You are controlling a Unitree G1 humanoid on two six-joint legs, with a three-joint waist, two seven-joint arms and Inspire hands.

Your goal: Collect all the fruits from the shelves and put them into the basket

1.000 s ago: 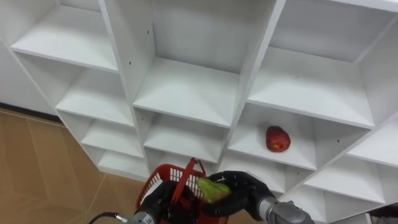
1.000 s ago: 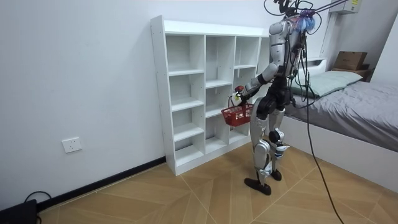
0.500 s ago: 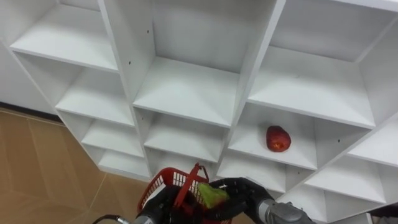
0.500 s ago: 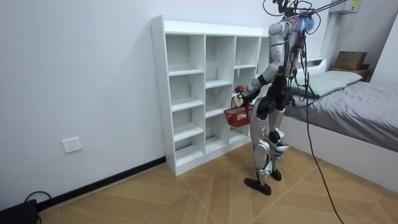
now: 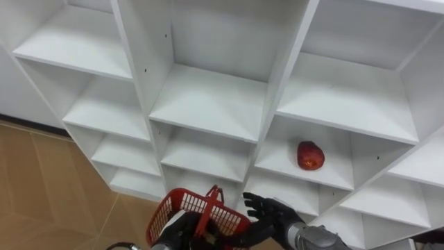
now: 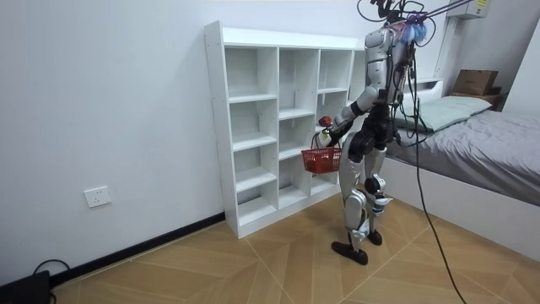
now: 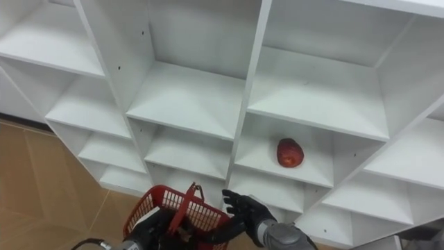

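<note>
One red, rounded fruit (image 5: 310, 155) lies on a shelf in a right-hand compartment of the white closet (image 5: 208, 104). The red mesh basket (image 5: 182, 206) hangs in front of the closet, below and left of the fruit, with its handle raised.

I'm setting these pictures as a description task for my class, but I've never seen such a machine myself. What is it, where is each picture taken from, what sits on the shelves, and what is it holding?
It is a two-legged humanoid robot with two five-fingered hands, standing in front of a white shelf unit. The room view comes from a camera standing some way off and takes in the whole robot. The two eye views come from a stereo camera on its head, looking down at the shelves. One red fruit lies on a shelf in a right-hand compartment. The left hand holds a red basket by its handle. The right hand is open beside the basket's right rim and holds nothing.
</note>
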